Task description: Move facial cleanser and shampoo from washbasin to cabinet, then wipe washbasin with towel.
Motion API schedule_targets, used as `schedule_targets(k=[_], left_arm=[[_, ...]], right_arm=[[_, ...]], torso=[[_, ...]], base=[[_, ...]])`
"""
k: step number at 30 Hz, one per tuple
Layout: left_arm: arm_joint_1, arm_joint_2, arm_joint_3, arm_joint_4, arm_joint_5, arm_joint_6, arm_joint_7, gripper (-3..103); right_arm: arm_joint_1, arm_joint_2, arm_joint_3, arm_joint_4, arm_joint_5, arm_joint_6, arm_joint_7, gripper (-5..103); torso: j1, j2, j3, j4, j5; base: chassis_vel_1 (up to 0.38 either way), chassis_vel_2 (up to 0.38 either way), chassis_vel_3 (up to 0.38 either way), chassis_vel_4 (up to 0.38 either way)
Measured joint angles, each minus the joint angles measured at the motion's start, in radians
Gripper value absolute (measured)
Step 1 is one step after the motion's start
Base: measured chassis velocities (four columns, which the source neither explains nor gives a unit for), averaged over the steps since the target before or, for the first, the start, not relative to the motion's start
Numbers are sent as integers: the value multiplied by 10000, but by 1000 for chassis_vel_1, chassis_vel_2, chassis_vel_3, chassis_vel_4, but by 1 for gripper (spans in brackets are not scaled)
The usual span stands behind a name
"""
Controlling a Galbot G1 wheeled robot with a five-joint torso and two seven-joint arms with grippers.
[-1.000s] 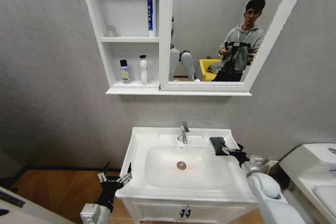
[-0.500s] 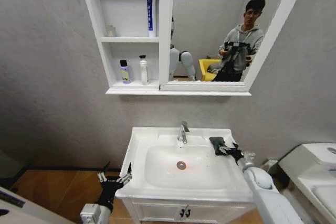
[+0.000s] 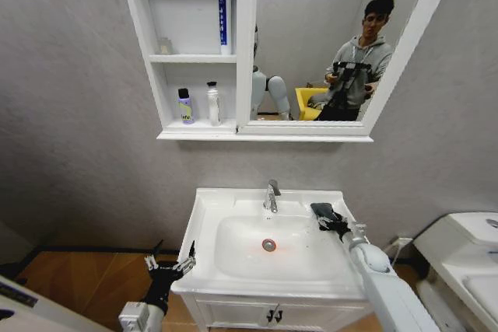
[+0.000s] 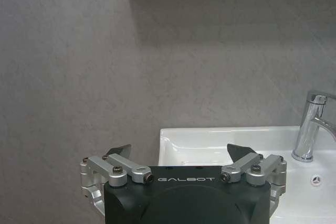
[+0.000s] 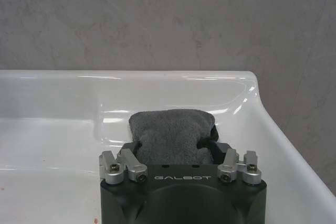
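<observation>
One towel (image 5: pixel 172 134) is lying at the basin's (image 3: pixel 233 270) 2 o'clock rim; the right tool (image 5: pixel 175 146) is straddling it, jaws spread. The left tool (image 4: pixel 179 155) is idling open at 8 o'clock. Two bottles (image 3: pixel 185 106) are standing in the cabinet (image 3: pixel 148 52).

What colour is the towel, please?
Dark grey towel, best in the right wrist view.

We saw the washbasin (image 3: pixel 233 266) bowl open for passage; tap (image 3: pixel 271 196) stood at its back rim, towel (image 3: pixel 323 212) and right gripper (image 3: pixel 333 225) crowded its right ledge.
</observation>
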Motion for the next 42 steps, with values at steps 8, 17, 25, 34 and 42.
schedule_targets(k=[8, 17, 25, 34, 42], left_arm=[[0, 0, 0, 0, 0, 0, 0, 100], [0, 0, 0, 0, 0, 0, 0, 100], [0, 0, 2, 0, -1, 0, 0, 100], [0, 0, 0, 0, 0, 0, 0, 100], [0, 0, 1, 0, -1, 0, 0, 100]], right_arm=[[-53, 38, 13, 104, 78, -143, -45, 44], [-371, 52, 209, 545, 157, -109, -40, 12], [-1571, 447, 254, 3472, 624, -424, 615, 7], [-2730, 1473, -164, 4179, -61, -804, 1246, 7], [-2580, 940, 27, 3348, -517, -906, 1242, 7]], torso=[[0, 0, -1, -1, -1], [0, 0, 0, -1, 2], [-2, 1, -2, 0, -4], [-2, 1, -1, -1, -1], [-2, 1, -1, -1, -1]], base=[[0, 0, 0, 0], [0, 0, 0, 0], [0, 0, 0, 0], [0, 0, 0, 0], [0, 0, 0, 0]])
